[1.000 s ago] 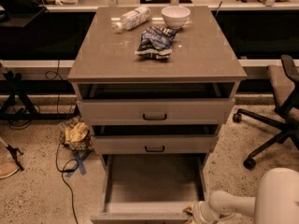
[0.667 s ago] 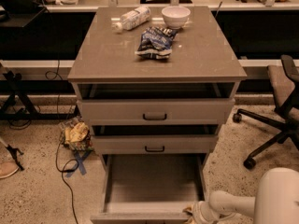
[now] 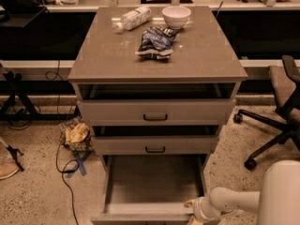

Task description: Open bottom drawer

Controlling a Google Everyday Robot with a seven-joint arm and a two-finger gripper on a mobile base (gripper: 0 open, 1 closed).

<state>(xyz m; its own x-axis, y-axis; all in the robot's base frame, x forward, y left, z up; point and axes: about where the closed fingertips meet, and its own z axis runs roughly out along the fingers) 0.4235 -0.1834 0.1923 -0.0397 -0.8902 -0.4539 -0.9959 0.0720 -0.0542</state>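
Observation:
The bottom drawer is pulled far out of the grey-beige cabinet, and its plain grey tray lies open to view with nothing in it. Its front panel reaches the bottom edge of the view and its handle is hidden. My gripper sits at the right end of that front panel, at the end of my white arm, which comes in from the lower right. The middle drawer and the upper drawer, each with a small black bar handle, stick out only slightly.
On the cabinet top lie a plastic bottle, a white bowl and a blue snack bag. An office chair stands at the right. Crumpled bags and cables lie on the floor at the left.

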